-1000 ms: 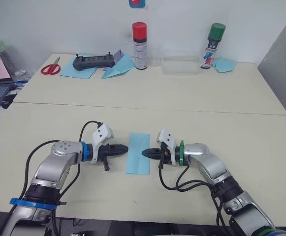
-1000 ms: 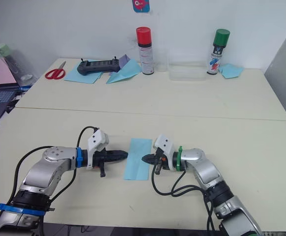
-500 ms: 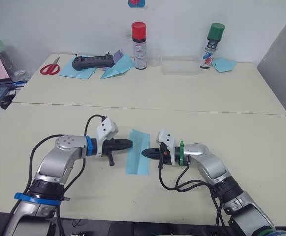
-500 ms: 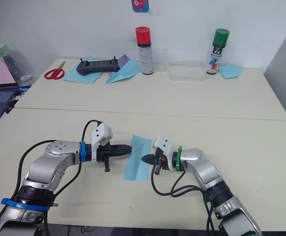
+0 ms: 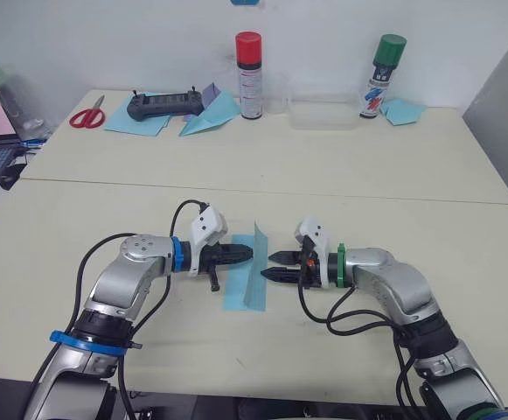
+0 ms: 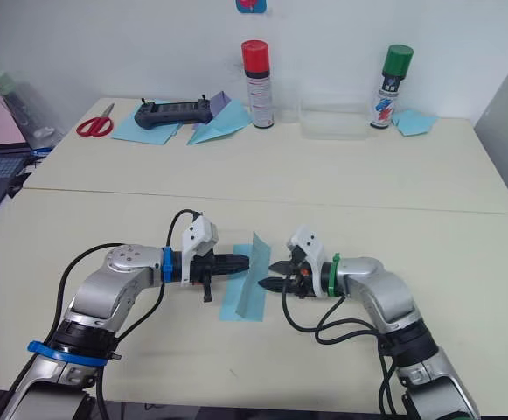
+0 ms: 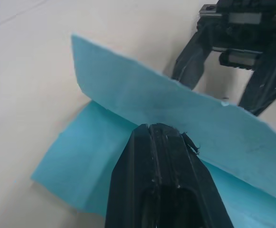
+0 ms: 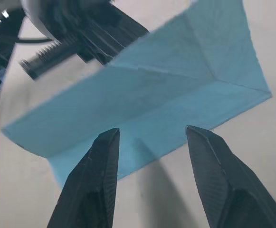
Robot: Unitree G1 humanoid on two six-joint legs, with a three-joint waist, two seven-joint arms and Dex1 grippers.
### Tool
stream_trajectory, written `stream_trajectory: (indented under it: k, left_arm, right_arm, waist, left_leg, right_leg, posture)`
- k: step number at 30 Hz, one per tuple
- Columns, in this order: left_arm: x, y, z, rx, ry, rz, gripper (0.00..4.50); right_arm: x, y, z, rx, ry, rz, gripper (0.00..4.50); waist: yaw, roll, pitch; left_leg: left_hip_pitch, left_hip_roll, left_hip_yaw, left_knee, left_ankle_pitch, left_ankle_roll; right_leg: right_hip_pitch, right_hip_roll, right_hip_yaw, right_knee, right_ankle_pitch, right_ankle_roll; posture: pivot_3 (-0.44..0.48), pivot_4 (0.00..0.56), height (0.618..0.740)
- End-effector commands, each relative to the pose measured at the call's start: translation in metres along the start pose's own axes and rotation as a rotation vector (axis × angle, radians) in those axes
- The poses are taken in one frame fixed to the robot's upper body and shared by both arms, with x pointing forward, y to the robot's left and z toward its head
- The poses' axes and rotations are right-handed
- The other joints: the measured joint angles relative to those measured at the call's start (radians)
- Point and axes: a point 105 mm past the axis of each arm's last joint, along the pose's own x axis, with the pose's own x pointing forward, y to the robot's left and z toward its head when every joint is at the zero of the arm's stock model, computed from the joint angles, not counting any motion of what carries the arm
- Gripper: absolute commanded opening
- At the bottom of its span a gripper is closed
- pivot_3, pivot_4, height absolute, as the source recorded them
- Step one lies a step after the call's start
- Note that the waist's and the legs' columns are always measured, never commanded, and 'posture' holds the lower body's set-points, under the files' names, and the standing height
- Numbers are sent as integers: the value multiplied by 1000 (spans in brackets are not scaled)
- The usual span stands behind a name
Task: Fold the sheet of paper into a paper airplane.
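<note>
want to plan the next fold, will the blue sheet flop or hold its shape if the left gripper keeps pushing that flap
The sheet of paper is probably floppy: thin, yet its raised flap stands along a crease. Likely light enough to slide under the shut left gripper. The open right gripper isn't pinning it.

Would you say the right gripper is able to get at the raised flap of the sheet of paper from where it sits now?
Probably yes: the right gripper, jaws open, faces the sheet of paper with nothing between them.

Head stereo overhead; wrist cameras close-up.

the near cream table (image 5: 105,219) bears the sheet of paper (image 5: 247,284), one flap raised.
</note>
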Motion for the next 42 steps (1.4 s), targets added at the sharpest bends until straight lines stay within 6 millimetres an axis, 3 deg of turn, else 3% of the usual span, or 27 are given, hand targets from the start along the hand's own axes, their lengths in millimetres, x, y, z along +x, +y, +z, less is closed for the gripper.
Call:
stream_trajectory:
  k: [1, 5, 10, 18, 26, 42]
  left_arm:
    - [4, 0, 10, 54, -19, -11, 0]
    - [10, -2, 15, 69, -29, -31, 0]
    - [11, -2, 17, 78, -28, -38, 0]
    - [11, -7, 28, 86, -54, -57, 0]
    - [15, -13, 27, 91, -47, -78, 0]
    - [36, -25, 33, 106, -71, -151, 0]
  right_arm:
    - [-4, 9, 29, 177, -91, 53, 2352]
    - [-1, 5, 42, 414, -156, 61, 2352]
    - [-3, 8, 47, 539, -161, 84, 2352]
    - [-5, 4, 37, 534, -85, 5, 2352]
    - [-17, -3, 33, 527, -67, -46, 2352]
    - [-24, 1, 29, 559, -37, -29, 2352]
  waist:
    - [-2, 0, 0]
    - [-2, 0, 1]
    - [1, 1, 1]
    - [-2, 1, 1]
    - [-2, 1, 1]
    - [-2, 1, 1]
  left_leg:
    - [0, 0, 0, 0, 0, 0]
    - [0, 0, 0, 0, 0, 0]
    - [0, 0, 0, 0, 0, 0]
    - [-1, 0, 0, 0, 0, 0]
    - [-1, 0, 0, 0, 0, 0]
    - [-1, 0, 0, 0, 0, 0]
  right_leg:
    - [0, 0, 0, 0, 0, 0]
    - [0, 0, 0, 1, 0, 0]
    - [0, 0, 0, 1, 2, -4]
    - [-1, 0, 0, 1, 2, -3]
    - [-1, 0, 0, 1, 2, -3]
    - [-1, 0, 0, 1, 2, -3]
  posture:
    - [0, 150, 740]
    - [0, 150, 740]
    - [0, 150, 740]
    - [0, 150, 740]
    - [0, 150, 740]
    - [0, 150, 740]
